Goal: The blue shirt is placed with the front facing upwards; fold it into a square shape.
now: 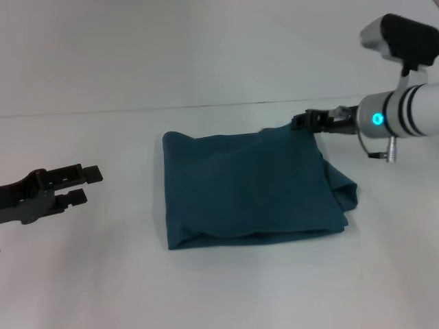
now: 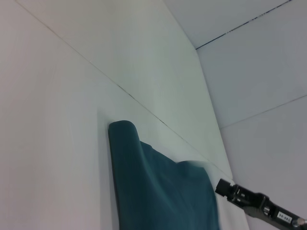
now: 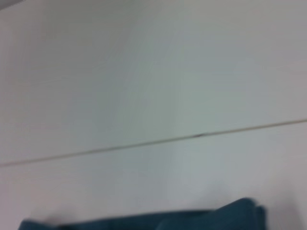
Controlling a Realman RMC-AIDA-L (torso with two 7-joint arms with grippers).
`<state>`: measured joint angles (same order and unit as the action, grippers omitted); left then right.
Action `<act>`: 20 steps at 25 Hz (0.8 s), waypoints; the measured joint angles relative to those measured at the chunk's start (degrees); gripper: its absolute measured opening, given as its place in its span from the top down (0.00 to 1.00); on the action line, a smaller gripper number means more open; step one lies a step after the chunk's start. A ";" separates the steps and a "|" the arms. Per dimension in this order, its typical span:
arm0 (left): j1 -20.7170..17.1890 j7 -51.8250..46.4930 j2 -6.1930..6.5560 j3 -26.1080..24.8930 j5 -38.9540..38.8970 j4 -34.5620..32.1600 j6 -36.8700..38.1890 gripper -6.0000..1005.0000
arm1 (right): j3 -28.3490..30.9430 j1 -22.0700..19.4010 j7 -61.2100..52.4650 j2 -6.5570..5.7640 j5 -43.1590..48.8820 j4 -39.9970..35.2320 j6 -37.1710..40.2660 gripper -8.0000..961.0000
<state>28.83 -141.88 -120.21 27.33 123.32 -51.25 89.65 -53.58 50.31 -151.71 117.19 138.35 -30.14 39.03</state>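
The blue shirt (image 1: 250, 188) lies folded into a rough rectangle in the middle of the white table, plain teal side up, with no lettering showing. Its right edge bulges in a loose fold (image 1: 343, 192). My right gripper (image 1: 305, 122) is at the shirt's far right corner, right against the cloth; the left wrist view shows that gripper (image 2: 225, 188) beside the slightly raised corner of the shirt (image 2: 158, 191). My left gripper (image 1: 86, 185) hovers open and empty over bare table, well to the left of the shirt. The right wrist view catches only the shirt's edge (image 3: 206, 219).
The white table (image 1: 103, 274) continues past a seam along the back. Bare tabletop surrounds the shirt on the left, front and right.
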 joint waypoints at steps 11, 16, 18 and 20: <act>0.34 0.01 0.27 0.01 -0.02 0.06 0.15 0.27 | 5.58 -3.57 -1.50 -3.09 -1.57 -10.93 18.66 0.48; 0.52 1.75 0.69 0.00 -0.02 -0.36 1.12 0.27 | 7.81 -6.50 4.02 -4.88 -9.51 -14.38 30.96 0.48; 0.61 3.32 0.85 -0.02 -0.02 -0.45 1.91 0.27 | 8.92 -7.96 8.70 -5.56 -14.67 -14.29 35.47 0.48; 0.62 4.81 0.95 -0.09 -0.02 -0.51 2.81 0.27 | 10.00 -9.77 13.82 -5.92 -19.45 -14.23 39.65 0.48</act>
<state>29.46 -137.07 -119.26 27.23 123.30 -51.76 92.46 -43.58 40.54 -137.89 111.27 118.90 -44.37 78.68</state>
